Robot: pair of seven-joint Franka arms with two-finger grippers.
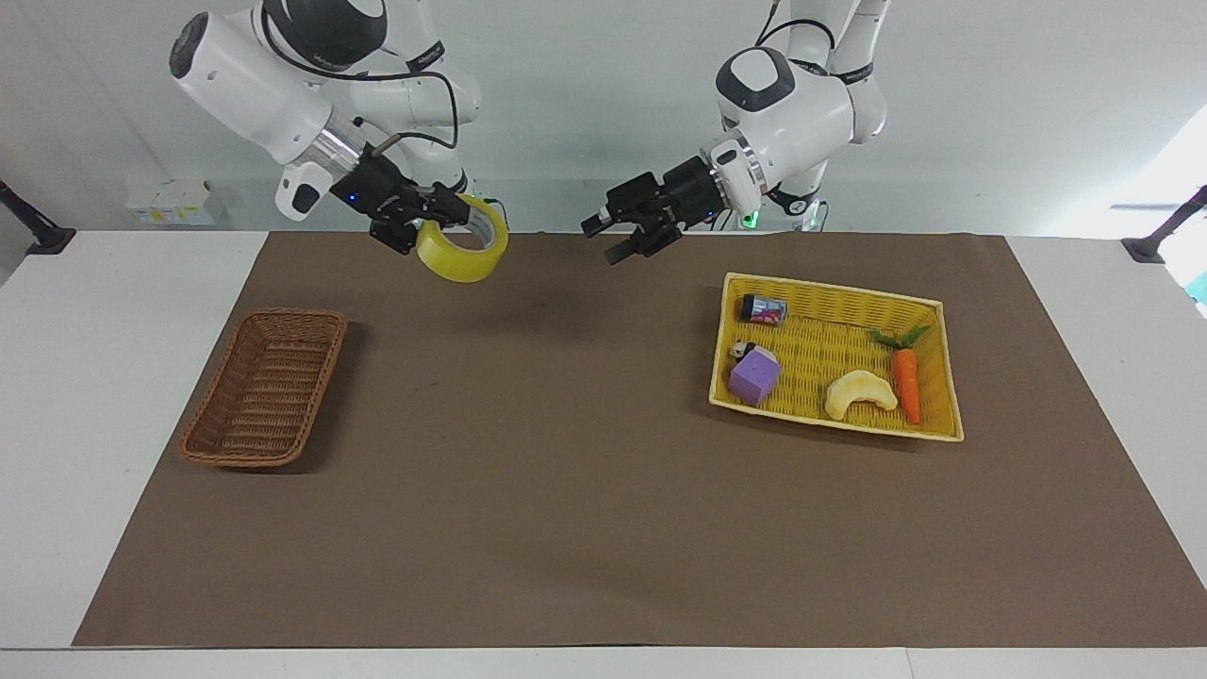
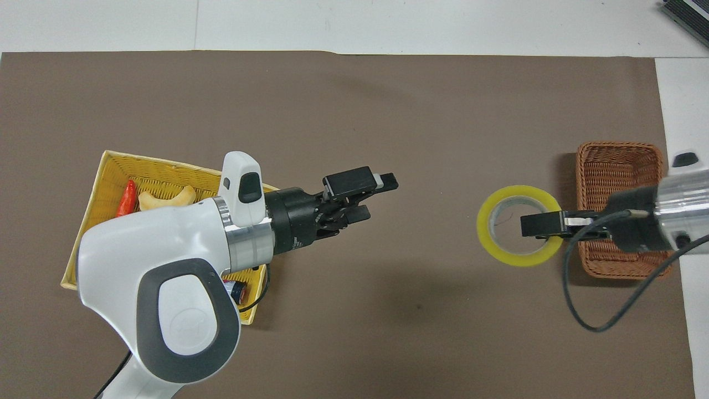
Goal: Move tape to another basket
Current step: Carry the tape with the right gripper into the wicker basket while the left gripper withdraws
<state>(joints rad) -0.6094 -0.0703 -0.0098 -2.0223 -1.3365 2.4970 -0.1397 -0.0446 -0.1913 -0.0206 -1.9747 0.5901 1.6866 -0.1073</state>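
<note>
While the right end effector [image 1: 429,223] grips the tape [image 1: 464,253] by one wall of the ring, a finger through the core, the roll hangs in the air over the brown mat [image 1: 585,528] — not yet above the basket [image 1: 266,389], which sits lower than the end effector and toward the right arm's end of the worktop. To do this step well, I judge the arm should carry the roll sideways at height until it hangs squarely over the basket's open middle, then lower it below the rim before the fingers part, so the ring cannot roll off the sloped wicker sides. Off to the tape's other side, the left end effector [image 1: 634,229] hovers over the mat, fingers spread and empty — it is drawing back.
</note>
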